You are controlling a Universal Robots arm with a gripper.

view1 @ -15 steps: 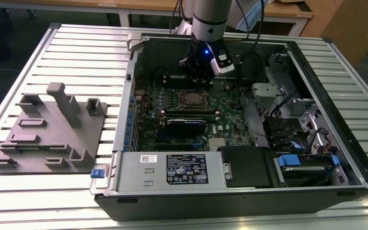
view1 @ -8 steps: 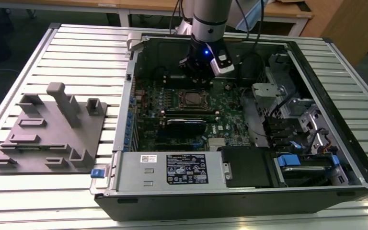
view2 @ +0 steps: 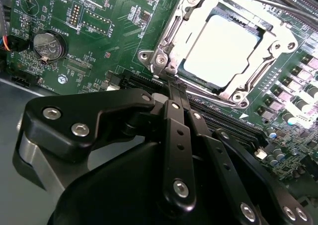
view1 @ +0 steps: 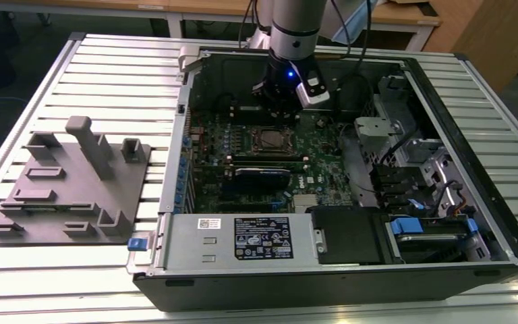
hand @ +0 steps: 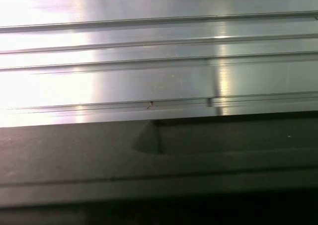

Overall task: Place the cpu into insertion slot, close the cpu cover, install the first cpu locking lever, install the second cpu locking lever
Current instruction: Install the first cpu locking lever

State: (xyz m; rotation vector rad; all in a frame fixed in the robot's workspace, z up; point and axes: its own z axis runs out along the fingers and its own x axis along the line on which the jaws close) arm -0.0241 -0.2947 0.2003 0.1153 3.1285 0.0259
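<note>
Where the arm hangs in from the top centre of the exterior view, we see the gripper inside the open computer case, just above the frame's middle. In the second wrist view the gripper has its jaws together, tips meeting at one corner of the socket. We cannot tell if anything is pinched between them. The cpu sits flat in the insertion slot, silver top up. The cpu cover lies down around it, with the cpu showing through the cut-out. Green circuit board all round, coin battery well apart from the socket. In the exterior view, the power supply box is at lower centre of the frame. The grey fixture tray is at the exterior view's left on the slatted table. In the first wrist view we see aluminium slats beside a dark edge.
</note>
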